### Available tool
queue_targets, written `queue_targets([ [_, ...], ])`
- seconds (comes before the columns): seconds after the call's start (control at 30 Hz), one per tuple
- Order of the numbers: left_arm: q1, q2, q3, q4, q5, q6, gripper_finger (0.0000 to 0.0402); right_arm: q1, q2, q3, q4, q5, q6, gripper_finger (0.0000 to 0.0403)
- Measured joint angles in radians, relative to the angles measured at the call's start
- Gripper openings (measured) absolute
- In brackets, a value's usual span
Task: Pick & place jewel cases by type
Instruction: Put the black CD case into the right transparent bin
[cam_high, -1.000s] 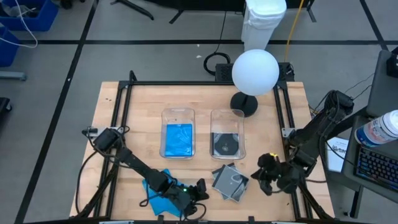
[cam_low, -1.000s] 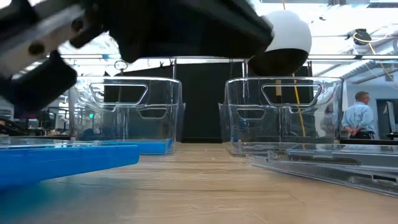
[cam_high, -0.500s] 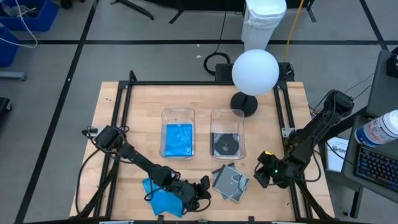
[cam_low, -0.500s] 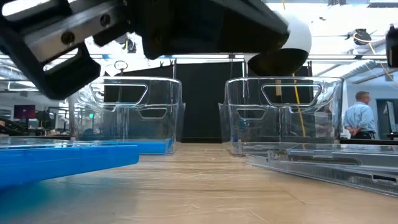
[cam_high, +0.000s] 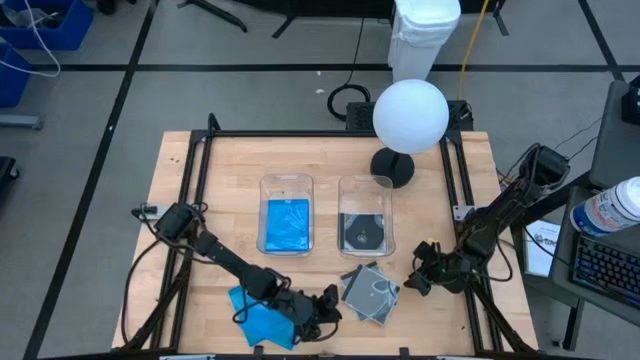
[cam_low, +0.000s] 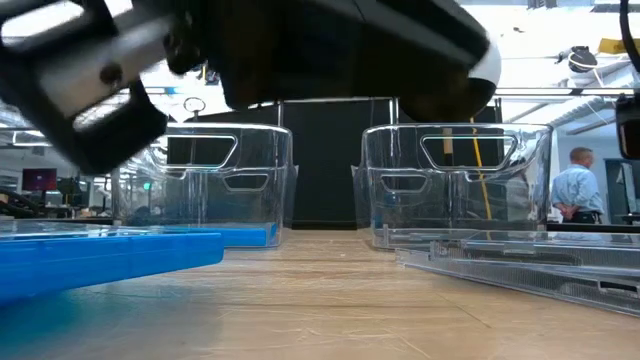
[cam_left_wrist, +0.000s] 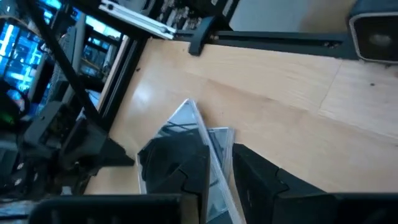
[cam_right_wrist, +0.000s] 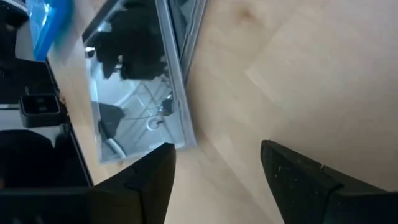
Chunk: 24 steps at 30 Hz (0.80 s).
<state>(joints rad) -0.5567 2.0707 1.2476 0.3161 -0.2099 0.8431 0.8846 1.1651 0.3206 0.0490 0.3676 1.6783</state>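
Note:
Clear jewel cases (cam_high: 370, 293) lie in a loose pile on the table's near right, each showing a dark disc. Blue jewel cases (cam_high: 262, 322) lie at the near left, under my left arm. One blue case lies in the left bin (cam_high: 287, 225) and one clear case in the right bin (cam_high: 365, 230). My left gripper (cam_high: 326, 304) hovers above the table by the pile's left edge, open by a narrow gap (cam_left_wrist: 217, 158), with nothing in it. My right gripper (cam_high: 416, 276) stands part open (cam_right_wrist: 214, 155) just right of the pile, holding nothing. My left gripper comes in from the table's left, still well above the cases, with no case edge between its fingers. The top clear case lies flat on the pile.
A white globe lamp (cam_high: 410, 115) on a black base stands behind the right bin. A black frame (cam_high: 200, 160) runs around the table. In the low view the blue case (cam_low: 100, 255) lies left and the clear pile (cam_low: 520, 265) right; a person (cam_low: 578, 190) stands far behind.
My right gripper has moved toward the table's left and a little toward its far edge, closing in on the clear pile. My left arm has shifted slightly toward the pile. The cases have not moved.

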Motion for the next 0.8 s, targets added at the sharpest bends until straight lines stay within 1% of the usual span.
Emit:
queue_targets([
  [0.13,0.006,0.050,0.000,0.050,-0.005,0.051,0.0078,-0.036,0.000,0.000,0.031,0.001,-0.054,0.0220],
  [0.23,0.008,0.080,0.002,0.102,-0.028,0.099,0.0077,-0.061,0.000,0.000,0.061,0.002,-0.100,0.0218],
  [0.33,0.008,0.103,0.002,0.148,-0.077,0.094,0.0077,-0.081,0.001,0.000,0.056,-0.002,-0.122,0.0217],
  [0.4,0.009,0.106,0.001,0.146,-0.107,0.090,0.0077,-0.091,0.000,0.000,0.053,-0.003,-0.132,0.0217],
  [0.57,0.010,0.104,0.002,0.150,-0.128,0.100,0.0077,-0.101,0.000,0.000,0.053,-0.004,-0.150,0.0217],
  [0.6,0.008,0.104,0.007,0.138,-0.135,0.101,0.0077,-0.101,0.000,0.000,0.053,-0.004,-0.153,0.0217],
  [0.67,0.007,0.103,0.041,0.057,-0.138,0.101,0.0077,-0.101,0.001,0.000,0.053,-0.004,-0.154,0.0217],
  [0.8,0.018,0.129,0.172,-0.201,-0.124,0.072,0.0076,-0.101,0.001,0.000,0.053,-0.004,-0.153,0.0217],
])
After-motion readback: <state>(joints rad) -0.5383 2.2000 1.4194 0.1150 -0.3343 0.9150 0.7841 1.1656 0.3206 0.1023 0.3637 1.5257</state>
